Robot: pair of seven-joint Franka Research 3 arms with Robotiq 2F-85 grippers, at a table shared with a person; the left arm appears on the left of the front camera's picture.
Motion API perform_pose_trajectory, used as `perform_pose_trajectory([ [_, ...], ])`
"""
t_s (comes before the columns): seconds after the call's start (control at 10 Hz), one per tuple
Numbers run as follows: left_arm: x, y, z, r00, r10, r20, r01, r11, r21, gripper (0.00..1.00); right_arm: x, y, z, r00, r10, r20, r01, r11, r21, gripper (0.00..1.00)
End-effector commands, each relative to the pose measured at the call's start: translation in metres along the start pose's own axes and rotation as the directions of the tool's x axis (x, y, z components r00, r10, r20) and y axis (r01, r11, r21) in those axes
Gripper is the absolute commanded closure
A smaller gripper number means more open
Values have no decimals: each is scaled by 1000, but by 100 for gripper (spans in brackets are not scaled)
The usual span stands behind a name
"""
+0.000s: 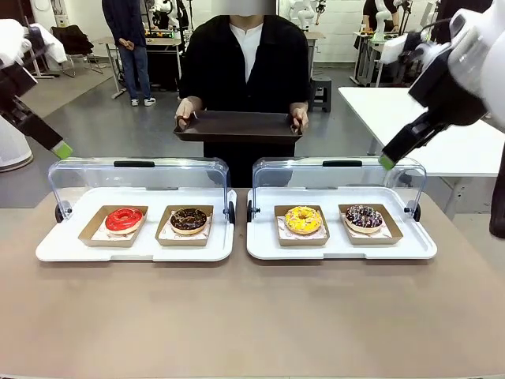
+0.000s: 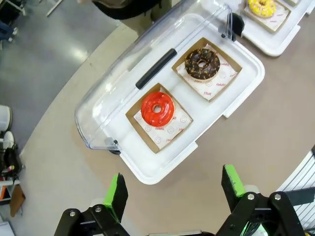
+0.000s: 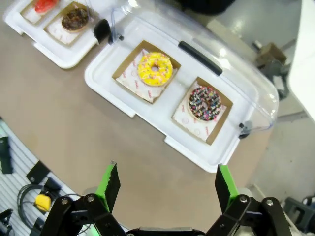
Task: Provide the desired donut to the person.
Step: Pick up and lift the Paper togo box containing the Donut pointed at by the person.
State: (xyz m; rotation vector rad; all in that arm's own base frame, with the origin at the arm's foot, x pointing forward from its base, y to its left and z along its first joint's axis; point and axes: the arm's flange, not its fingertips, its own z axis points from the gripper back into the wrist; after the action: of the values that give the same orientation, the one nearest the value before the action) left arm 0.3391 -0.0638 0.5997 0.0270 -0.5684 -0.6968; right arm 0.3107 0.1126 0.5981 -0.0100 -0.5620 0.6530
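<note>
Several donuts lie in cardboard trays: a red one (image 1: pixel 124 219) (image 2: pixel 157 108), a chocolate one (image 1: pixel 188 219) (image 2: pixel 202 64), a yellow sprinkled one (image 1: pixel 303 219) (image 3: pixel 154 69) and a dark one with coloured sprinkles (image 1: pixel 364 216) (image 3: pixel 204 103). Nothing marks one as the desired donut. The person (image 1: pixel 246 55) stands at the far side, both hands holding a dark tray (image 1: pixel 239 125). My left gripper (image 1: pixel 63 150) (image 2: pixel 174 186) hangs open, high above the left side. My right gripper (image 1: pixel 387 161) (image 3: pixel 166 179) is open too, raised over the right side. Neither holds anything.
Two white serving trays (image 1: pixel 134 249) (image 1: pixel 339 249) stand side by side, their clear lids (image 1: pixel 138 178) (image 1: pixel 339 175) swung up behind the donuts. The brown tabletop (image 1: pixel 252 316) in front is bare. A white table (image 1: pixel 442 134) stands at the right.
</note>
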Motion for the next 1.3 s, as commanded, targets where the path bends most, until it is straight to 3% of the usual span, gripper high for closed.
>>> perform_pose_trajectory([
  [0.0, 0, 32, 23, 992, -71, 109, 87, 985, -150, 0, 8, -37, 26, 998, 37, 46, -45, 981, 191, 0],
  [0.3, -7, 80, 47, 951, -138, 277, 243, 887, -392, 0, 8, -102, 53, 977, 120, 179, -192, 862, 470, 0],
  [0.6, -18, 109, 61, 885, -131, 446, 367, 785, -498, 0, -1, -158, 52, 959, 88, 271, -247, 728, 639, 0],
  [0.9, -30, 124, 53, 809, -36, 587, 418, 736, -532, 0, -16, -184, 37, 874, 84, 479, -414, 643, 644, 0],
  [1.1, -43, 128, 43, 765, 15, 644, 425, 739, -523, 0, -23, -191, 20, 863, 69, 501, -425, 636, 644, 0],
  [1.2, -45, 127, 33, 786, -4, 619, 391, 778, -492, 0, -27, -192, 12, 859, 85, 504, -437, 635, 637, 0],
])
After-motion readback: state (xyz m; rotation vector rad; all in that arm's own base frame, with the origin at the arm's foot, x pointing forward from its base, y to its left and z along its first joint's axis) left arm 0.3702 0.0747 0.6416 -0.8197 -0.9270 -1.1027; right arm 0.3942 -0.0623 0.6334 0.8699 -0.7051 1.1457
